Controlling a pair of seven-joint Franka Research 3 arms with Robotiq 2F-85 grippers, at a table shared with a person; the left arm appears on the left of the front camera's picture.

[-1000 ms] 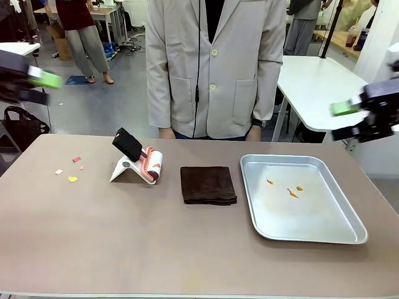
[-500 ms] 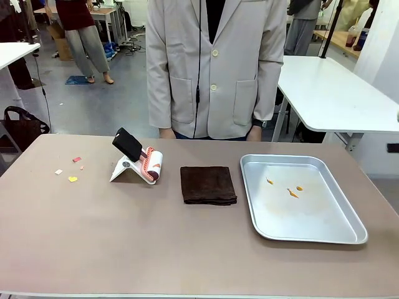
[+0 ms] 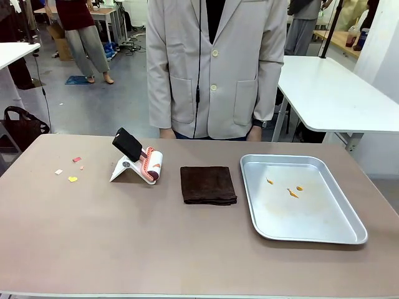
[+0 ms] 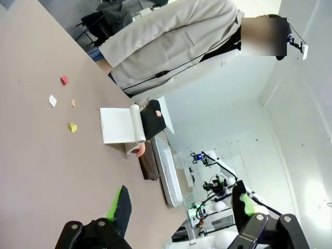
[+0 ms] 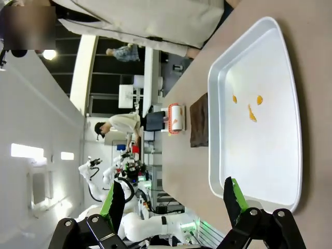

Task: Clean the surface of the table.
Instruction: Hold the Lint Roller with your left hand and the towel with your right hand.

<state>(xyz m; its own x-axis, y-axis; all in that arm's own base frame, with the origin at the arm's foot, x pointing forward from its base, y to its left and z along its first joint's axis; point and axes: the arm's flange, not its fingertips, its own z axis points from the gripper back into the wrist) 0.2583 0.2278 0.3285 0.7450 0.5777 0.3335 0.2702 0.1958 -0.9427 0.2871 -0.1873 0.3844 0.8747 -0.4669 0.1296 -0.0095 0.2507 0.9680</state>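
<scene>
Left gripper point(image 4: 182, 202), right gripper point(image 5: 174, 196): jaws wide, facing table point(image 4: 31, 155)

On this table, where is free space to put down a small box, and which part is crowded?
The near strip of the table, in front of the lint roller, the brown cloth and the metal tray, is bare. The far row is crowded: only narrow gaps separate those three, and small scraps lie at the left.
</scene>
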